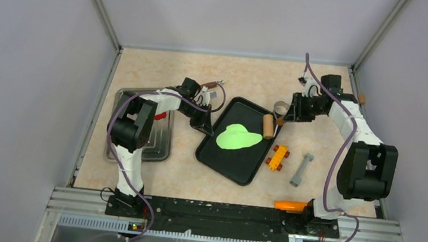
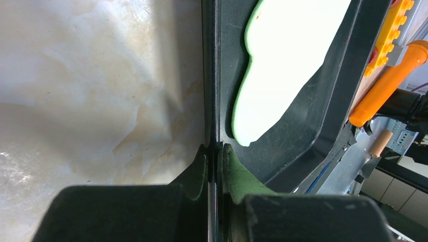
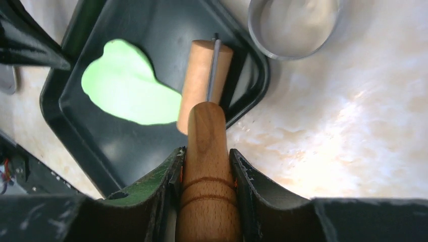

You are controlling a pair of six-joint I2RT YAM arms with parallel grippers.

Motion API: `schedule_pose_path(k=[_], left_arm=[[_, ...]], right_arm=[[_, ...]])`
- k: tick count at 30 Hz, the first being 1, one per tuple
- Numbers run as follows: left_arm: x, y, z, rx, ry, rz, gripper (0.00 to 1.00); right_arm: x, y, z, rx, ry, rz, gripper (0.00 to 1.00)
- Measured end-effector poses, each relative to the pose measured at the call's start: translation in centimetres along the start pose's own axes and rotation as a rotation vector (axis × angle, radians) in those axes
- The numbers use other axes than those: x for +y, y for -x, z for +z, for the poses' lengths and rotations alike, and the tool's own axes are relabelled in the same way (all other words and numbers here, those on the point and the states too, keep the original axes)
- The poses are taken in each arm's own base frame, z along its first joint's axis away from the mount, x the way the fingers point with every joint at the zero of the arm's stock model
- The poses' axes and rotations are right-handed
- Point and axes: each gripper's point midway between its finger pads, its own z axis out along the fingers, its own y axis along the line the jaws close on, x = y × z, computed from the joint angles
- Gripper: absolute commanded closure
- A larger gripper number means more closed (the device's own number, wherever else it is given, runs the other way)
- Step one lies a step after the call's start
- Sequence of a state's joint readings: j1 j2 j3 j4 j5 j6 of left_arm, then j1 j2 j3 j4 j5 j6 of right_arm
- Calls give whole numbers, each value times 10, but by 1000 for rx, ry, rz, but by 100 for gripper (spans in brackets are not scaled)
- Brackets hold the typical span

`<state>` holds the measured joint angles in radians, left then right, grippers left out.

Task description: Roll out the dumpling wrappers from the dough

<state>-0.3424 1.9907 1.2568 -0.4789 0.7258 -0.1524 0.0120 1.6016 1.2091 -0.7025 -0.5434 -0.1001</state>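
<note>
The dough (image 1: pixel 238 137) is a flattened lime-green blob lying in the black tray (image 1: pixel 225 161). My right gripper (image 1: pixel 288 118) is shut on the wooden handle (image 3: pixel 207 151) of a rolling pin. The pin's roller (image 3: pixel 202 80) is moving over the tray at the right edge of the dough (image 3: pixel 126 91). My left gripper (image 1: pixel 206 122) is shut on the tray's left rim (image 2: pixel 216 101), one finger (image 2: pixel 237 174) inside the tray near the dough (image 2: pixel 287 60) and the other outside. No dumpling wrappers are in view.
A metal ring cutter (image 1: pixel 281 108) stands just beyond the tray's far right corner. A yellow toy brick (image 1: pixel 278 157), a grey piece (image 1: pixel 301 169) and an orange handle (image 1: pixel 290 205) lie to the right. A metal tray (image 1: pixel 158 142) sits at the left, with a wooden-handled tool (image 1: pixel 212 85) behind it.
</note>
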Motion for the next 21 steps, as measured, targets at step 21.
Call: schedule_pose_path(k=[21], left_arm=[[1, 0, -1, 13, -14, -7, 100]], right_arm=[[170, -29, 13, 201, 144, -1522, 100]])
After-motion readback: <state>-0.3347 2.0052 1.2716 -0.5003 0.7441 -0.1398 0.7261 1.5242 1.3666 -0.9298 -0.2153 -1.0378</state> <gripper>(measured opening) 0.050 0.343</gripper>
